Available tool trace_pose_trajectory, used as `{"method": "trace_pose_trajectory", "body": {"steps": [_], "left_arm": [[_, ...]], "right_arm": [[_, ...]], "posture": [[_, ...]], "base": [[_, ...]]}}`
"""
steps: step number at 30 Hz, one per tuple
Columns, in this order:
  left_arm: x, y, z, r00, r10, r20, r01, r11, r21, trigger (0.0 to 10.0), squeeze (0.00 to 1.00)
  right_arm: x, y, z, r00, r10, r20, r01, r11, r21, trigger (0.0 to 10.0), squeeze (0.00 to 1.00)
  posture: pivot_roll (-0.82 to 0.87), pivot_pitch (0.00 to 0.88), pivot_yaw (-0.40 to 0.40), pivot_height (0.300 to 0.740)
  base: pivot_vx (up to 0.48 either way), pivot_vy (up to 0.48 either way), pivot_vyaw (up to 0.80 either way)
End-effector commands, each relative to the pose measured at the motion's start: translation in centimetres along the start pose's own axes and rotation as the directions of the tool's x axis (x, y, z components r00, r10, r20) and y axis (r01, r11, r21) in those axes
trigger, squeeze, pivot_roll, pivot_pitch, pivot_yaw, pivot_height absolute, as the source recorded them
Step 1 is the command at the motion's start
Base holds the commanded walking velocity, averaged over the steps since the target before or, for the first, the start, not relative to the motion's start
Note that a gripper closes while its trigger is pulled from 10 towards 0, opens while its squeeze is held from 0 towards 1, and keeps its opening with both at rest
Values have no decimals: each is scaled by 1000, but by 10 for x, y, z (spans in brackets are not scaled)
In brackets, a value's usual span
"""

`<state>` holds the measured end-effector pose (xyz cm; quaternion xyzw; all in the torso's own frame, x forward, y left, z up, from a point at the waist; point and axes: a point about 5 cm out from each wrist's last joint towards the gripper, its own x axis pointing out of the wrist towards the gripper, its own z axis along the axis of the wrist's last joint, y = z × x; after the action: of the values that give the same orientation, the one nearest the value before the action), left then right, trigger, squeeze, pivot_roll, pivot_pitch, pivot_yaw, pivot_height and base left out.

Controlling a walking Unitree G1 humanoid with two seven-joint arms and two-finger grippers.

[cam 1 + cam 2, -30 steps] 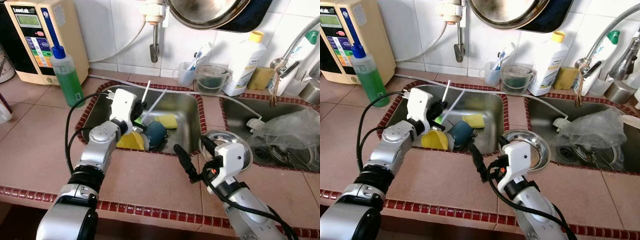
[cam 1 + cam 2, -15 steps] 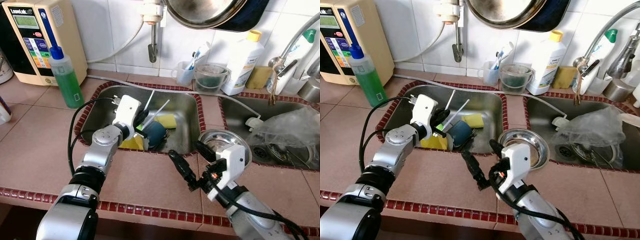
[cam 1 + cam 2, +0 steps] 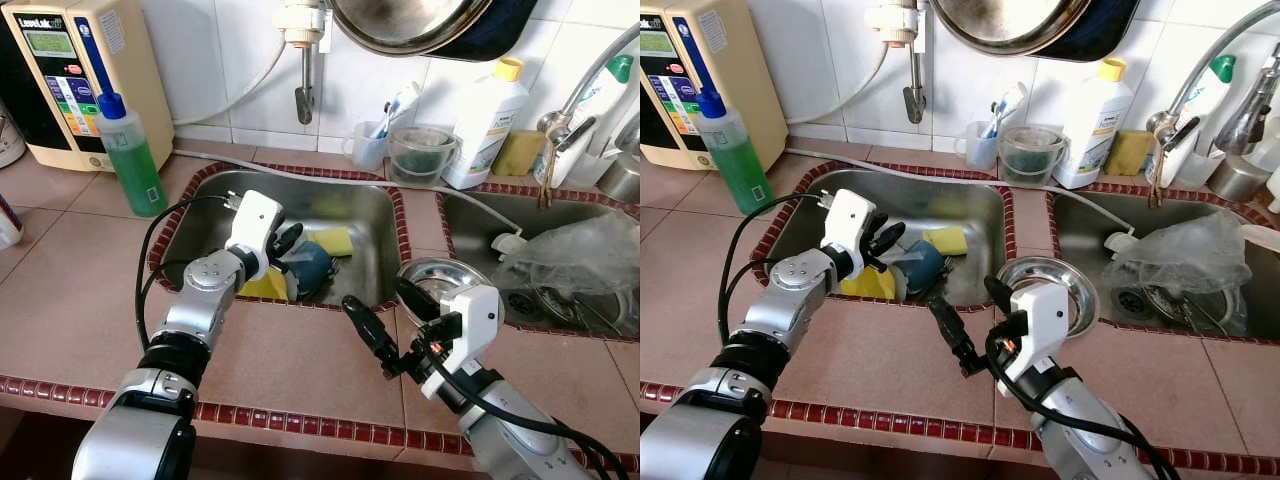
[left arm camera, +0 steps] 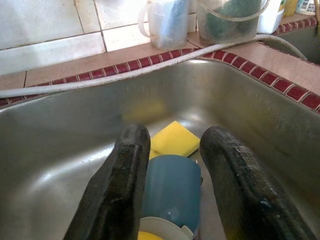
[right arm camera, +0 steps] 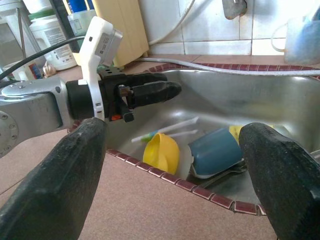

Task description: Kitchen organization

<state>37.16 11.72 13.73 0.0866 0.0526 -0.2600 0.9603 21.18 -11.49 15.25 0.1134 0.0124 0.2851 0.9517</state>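
— Where's the left hand [image 3: 287, 240]?
— Over the sink [image 3: 372, 205], fingers slightly apart, empty, above the blue cup [image 3: 310, 268] lying on its side.
— And the right hand [image 3: 385, 322]?
— Over the table [image 3: 290, 360] at the cup's 5 o'clock, spread wide, holding nothing. A yellow cup [image 5: 162, 151] lies at the blue one's 9 o'clock.

A blue cup [image 3: 312, 268], yellow cup [image 3: 262, 284] and yellow sponge [image 3: 335, 241] are crowding the near end of the sink [image 3: 380, 215]. Its far end is lying bare. The left gripper [image 3: 287, 240] is hovering over the cups, blocking the way in from above.
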Motion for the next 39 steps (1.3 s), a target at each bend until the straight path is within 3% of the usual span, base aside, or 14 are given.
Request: {"method": "trace_pose_trajectory", "body": {"steps": [1,10,11,12,13,20,22,25,39], "left_arm": [[0,1,0,1000,-6,-4,6,1000,-6,10000,1000],[-2,-1,4,1000,-16,20,16,1000,-6,10000,1000],[-2,-2,5,999,-19,29,20,1000,-4,10000,812],[-2,-2,5,999,-19,29,20,1000,-4,10000,812],[-3,-3,6,999,-23,38,23,1000,-5,10000,0],[-10,-14,15,989,-50,142,53,998,-18,10000,0],[-18,-24,24,971,-60,230,64,998,-7,10000,0],[-23,-30,30,959,-81,272,83,997,2,10000,0],[-46,-59,31,933,-191,306,170,981,94,10000,0]], "right_arm": [[0,-3,4,1000,-16,9,16,1000,-4,10000,0],[3,-10,8,996,-78,53,79,996,-30,10000,0],[4,-12,9,994,-89,59,91,995,-36,10000,0],[4,-12,9,994,-89,59,91,995,-36,10000,0],[5,-14,10,992,-104,70,107,994,-38,10000,0],[9,-30,19,968,-211,135,222,973,-66,10000,0],[8,-43,22,938,-300,172,317,945,-78,10000,0],[8,-49,23,924,-335,186,354,931,-83,10000,0],[3,-81,25,835,-500,227,528,845,-82,10000,0]], "posture": [[-75,33,9,740],[-72,28,12,740],[-72,28,12,740],[-72,28,12,740],[-71,25,11,740],[-61,15,7,740],[-53,8,0,740],[-51,7,-1,740],[-47,0,-3,740]], "base": [[0,0,0],[0,0,0],[0,0,0],[0,0,0],[0,0,0],[0,0,0],[0,0,0],[0,0,0],[0,0,0]]}}
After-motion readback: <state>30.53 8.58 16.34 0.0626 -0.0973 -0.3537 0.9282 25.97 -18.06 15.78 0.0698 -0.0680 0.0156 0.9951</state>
